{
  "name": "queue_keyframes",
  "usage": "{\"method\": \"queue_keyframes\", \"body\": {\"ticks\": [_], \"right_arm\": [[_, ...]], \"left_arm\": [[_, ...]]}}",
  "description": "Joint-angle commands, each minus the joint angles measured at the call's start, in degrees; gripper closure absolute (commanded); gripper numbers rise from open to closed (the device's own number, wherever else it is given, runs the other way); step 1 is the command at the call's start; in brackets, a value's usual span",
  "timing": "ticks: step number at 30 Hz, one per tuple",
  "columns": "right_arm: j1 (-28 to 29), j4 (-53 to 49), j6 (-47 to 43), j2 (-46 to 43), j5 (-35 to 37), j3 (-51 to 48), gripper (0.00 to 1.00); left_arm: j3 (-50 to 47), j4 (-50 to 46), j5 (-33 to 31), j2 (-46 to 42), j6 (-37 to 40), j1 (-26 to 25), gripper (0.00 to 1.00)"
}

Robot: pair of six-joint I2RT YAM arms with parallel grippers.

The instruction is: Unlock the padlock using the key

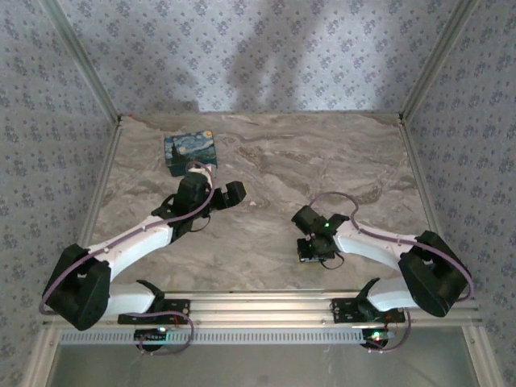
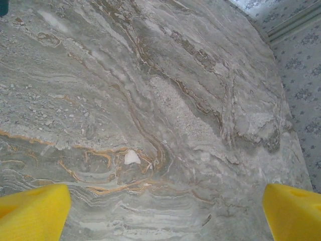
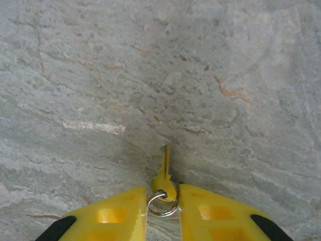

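Right end effector (image 3: pixel 163 195): nearly closed. My two yellow fingers (image 3: pixel 120 216) sit tight on either side of the key (image 3: pixel 164 173). The gap is about as wide as the key's head and its ring (image 3: pixel 162 205). Fingers look to be touching the ring, can't tell if they are pinching yet. Key lies flat on the bench (image 3: pixel 150 75), brass, blade pointing away from me, head and ring down between the fingertips. From the top camera this end effector (image 1: pixel 317 251) points down at the bench, right of centre, near side.

Left end effector (image 2: pixel 165 211): wide open, holding nothing, touching nothing. One yellow finger (image 2: pixel 35 211) in each bottom corner of its wrist view, bare marble between them plus a small white chip (image 2: pixel 132 157). Dark teal sliver (image 2: pixel 2 7) at the top-left corner, too cropped to tell what it is. From the top camera it hangs just in front of the night-sky printed box (image 1: pixel 191 151), which sits far left on the bench.
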Motion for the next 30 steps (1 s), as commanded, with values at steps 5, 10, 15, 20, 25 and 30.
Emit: {"method": "queue_keyframes", "body": {"ticks": [5, 10, 15, 20, 25, 30], "right_arm": [[1.0, -0.8, 0.6, 0.5, 1.9, 1.4, 0.83], [1.3, -1.4, 0.7, -0.3, 2.6, 1.7, 0.89], [1.3, -1.8, 0.7, -1.1, 3.0, 1.7, 0.94], [1.4, -1.8, 0.6, -2.2, 3.3, 1.8, 0.96], [0.7, 0.2, -0.6, -6.2, 1.4, 0.6, 0.97], [-2.8, 9.3, -7.1, -13.7, -3.4, -2.0, 0.99]], "left_arm": [[1.7, -0.6, -1.3, -0.8, 0.5, -0.4, 0.02], [1.9, -1.1, -1.5, -1.1, 0.7, -0.3, 0.02], [1.8, -1.3, -1.7, -1.5, 0.9, -0.3, 0.02], [1.7, -1.6, -1.9, -2.1, 1.1, -0.3, 0.02], [1.9, -1.1, -0.7, -3.1, 0.6, -0.3, 0.02], [2.7, 3.4, 5.3, -4.0, 0.6, -0.3, 0.03]]}}
